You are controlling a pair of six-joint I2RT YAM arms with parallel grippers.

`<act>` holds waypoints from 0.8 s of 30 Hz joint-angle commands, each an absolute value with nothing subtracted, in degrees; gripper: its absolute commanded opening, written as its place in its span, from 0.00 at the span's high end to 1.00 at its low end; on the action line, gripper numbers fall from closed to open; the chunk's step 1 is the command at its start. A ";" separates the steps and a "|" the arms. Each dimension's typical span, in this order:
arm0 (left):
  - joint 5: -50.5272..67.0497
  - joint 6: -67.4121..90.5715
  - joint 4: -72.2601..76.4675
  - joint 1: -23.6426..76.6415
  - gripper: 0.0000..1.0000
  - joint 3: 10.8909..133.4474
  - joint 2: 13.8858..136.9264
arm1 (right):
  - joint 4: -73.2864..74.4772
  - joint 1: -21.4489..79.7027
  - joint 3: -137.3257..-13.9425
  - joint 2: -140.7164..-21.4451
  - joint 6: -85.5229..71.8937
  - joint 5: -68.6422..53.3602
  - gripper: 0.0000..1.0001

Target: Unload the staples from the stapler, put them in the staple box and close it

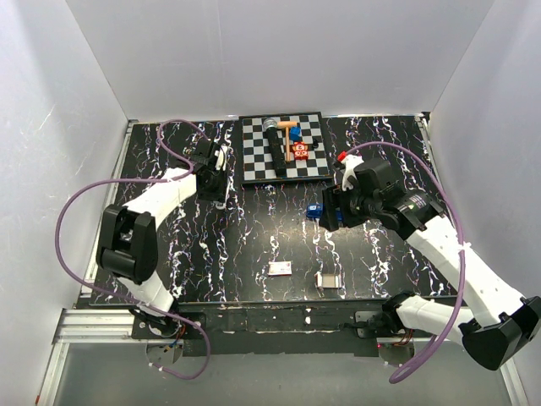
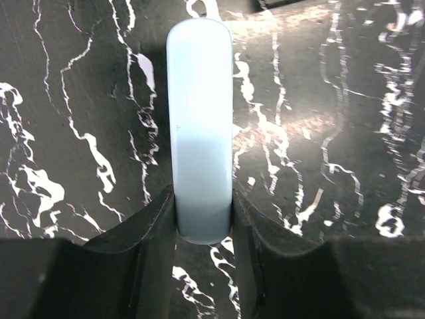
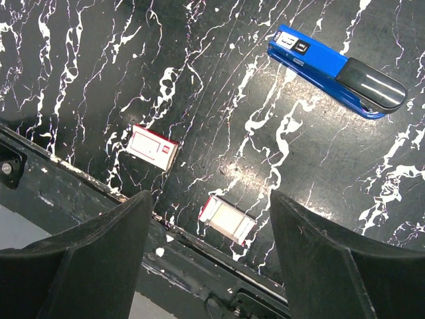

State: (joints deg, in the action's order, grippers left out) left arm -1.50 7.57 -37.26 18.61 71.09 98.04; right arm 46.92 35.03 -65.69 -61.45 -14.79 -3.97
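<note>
Stapler count one, boxes two; right end effector apart, left end effector clamps pale-blue piece.

Bright overhead light, glare, sharp focus.

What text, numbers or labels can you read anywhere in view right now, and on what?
No text can be read anywhere.
On the stapler: a black-and-white label near one end, characters too blurred to read.
On the upper box and the lower box: red-edged white labels, print too small.
On the red block on the checkerboard: pale marks, too small.
On the pale-blue piece: no print.
</note>
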 commanded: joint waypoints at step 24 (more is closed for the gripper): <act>-17.06 72.33 -60.38 38.05 1.00 76.81 100.89 | 49.13 35.86 -62.32 -55.20 -16.35 -3.08 0.21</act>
State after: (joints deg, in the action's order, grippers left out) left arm -14.37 61.58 -52.45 36.71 71.96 96.38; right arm 49.06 35.40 -62.74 -57.10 -16.01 -3.33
